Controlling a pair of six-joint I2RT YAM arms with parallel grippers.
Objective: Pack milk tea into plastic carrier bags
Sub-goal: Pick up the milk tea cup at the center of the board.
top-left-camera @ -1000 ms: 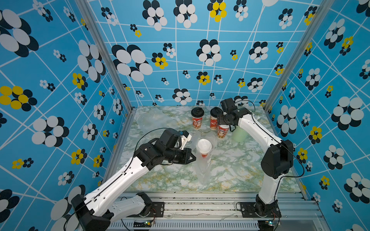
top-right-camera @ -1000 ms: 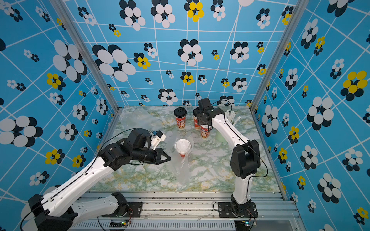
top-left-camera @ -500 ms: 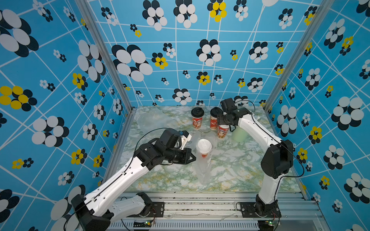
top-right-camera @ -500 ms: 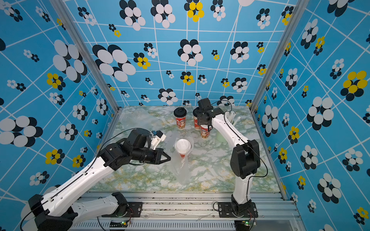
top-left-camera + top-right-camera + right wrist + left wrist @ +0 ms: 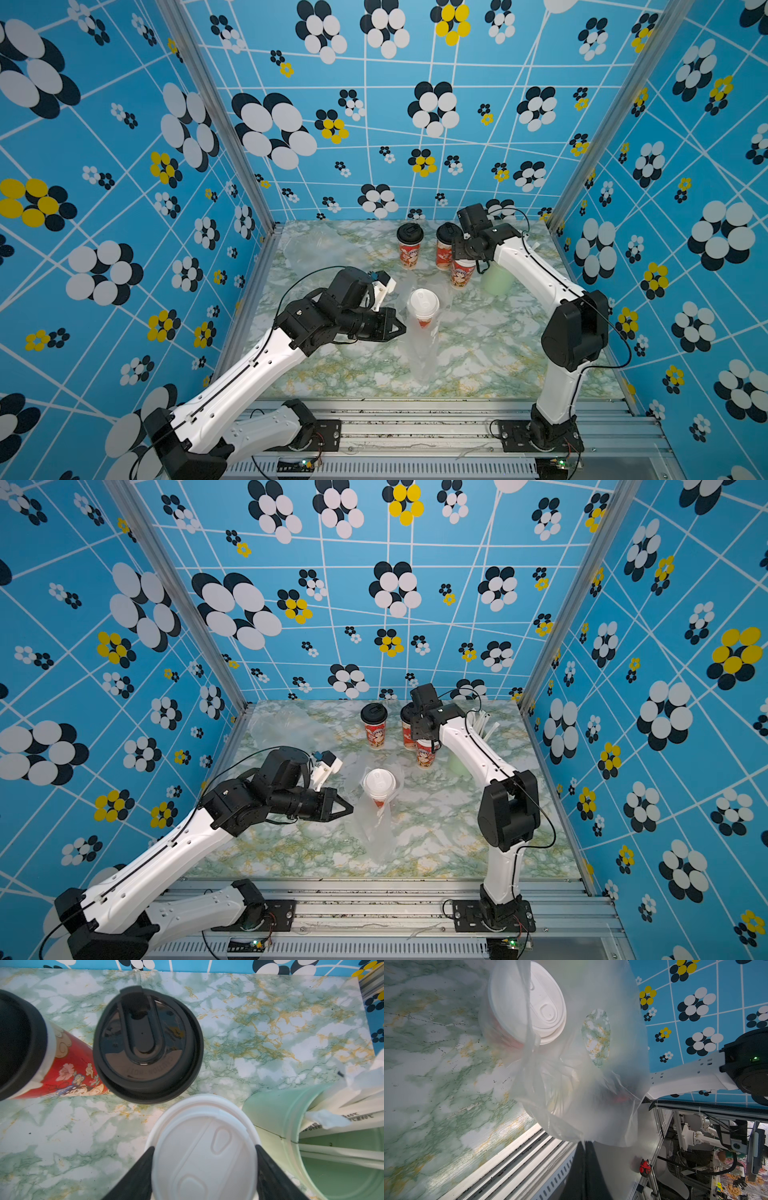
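Left wrist view puts us at the front of the action: the left gripper (image 5: 584, 1148) has its jaws pinched together on the edge of the carrier bag (image 5: 591, 1084), holding one side of the mouth up. Inside stands the bagged cup (image 5: 527, 1001), white lid up. In a top view the bag's slack tail runs toward the front rail (image 5: 415, 409), and by my eye there's room for a second cup beside the first.

Now further back. The right gripper (image 5: 204, 1153) straddles the second white-lidded cup (image 5: 199, 1126), a jaw on either side just under the lid. Whether they're squeezing yet, I can't tell. That cup is upright, long axis vertical. It sits just beside the green straw cup (image 5: 280, 1118), with a black-lidded cup (image 5: 145, 1043) just beyond.

Here's what matters: the bag's mouth lies forward of that cup and a little toward the left arm's side, and the right arm is the nearer one to the cup. I'd call for a straight lift clear of its neighbours, then a carry forward and down through the mouth.
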